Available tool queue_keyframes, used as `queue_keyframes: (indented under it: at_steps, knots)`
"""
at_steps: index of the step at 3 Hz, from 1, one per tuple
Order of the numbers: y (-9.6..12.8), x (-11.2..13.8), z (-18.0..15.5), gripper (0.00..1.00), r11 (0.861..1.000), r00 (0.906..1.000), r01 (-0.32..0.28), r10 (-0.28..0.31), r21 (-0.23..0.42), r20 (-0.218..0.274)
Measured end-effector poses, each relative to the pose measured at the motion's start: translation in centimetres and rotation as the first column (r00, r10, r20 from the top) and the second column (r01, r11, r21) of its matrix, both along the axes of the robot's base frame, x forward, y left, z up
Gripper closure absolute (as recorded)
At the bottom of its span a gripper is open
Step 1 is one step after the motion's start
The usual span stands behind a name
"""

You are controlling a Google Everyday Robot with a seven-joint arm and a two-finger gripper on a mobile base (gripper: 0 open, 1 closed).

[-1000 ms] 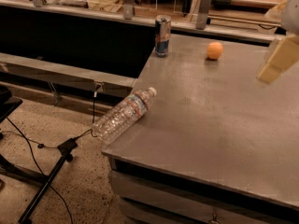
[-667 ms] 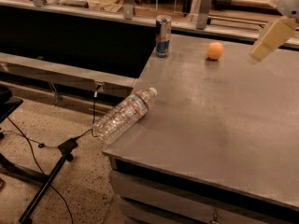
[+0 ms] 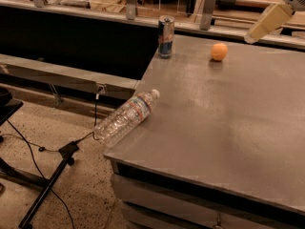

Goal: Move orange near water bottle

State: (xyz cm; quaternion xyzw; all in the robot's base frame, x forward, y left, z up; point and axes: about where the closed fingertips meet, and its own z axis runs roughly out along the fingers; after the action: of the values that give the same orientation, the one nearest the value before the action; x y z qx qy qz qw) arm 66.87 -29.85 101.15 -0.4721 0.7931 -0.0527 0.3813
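Note:
The orange (image 3: pixel 219 51) sits on the grey table (image 3: pixel 224 123) near its far edge. The water bottle (image 3: pixel 126 118) lies on its side at the table's left edge, cap pointing toward the table's middle and its base hanging over the edge. It is clear and ribbed, with a white cap and a coloured label band. My gripper (image 3: pixel 261 27) is at the top right, in the air above the table's far edge. It is to the right of the orange and a little above it, not touching it.
A blue-silver drink can (image 3: pixel 166 36) stands upright at the table's far left corner, left of the orange. A counter with posts (image 3: pixel 131 1) runs behind the table. On the floor at left lie cables and a black stand (image 3: pixel 47 185).
My gripper has moved left toward the far edge, closer to the orange. The orange, bottle and can have not moved.

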Motion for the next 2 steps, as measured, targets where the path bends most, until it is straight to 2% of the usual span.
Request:
queue_keyframes:
  at_steps: [1, 2]
  knots:
    - [0.1, 0.0, -0.2, 0.00, 1.000, 1.0000, 0.001, -0.001, 0.010, -0.006]
    - [0.8, 0.1, -2.1, 0.00, 0.978, 0.9947, 0.037, -0.016, 0.206, -0.102]
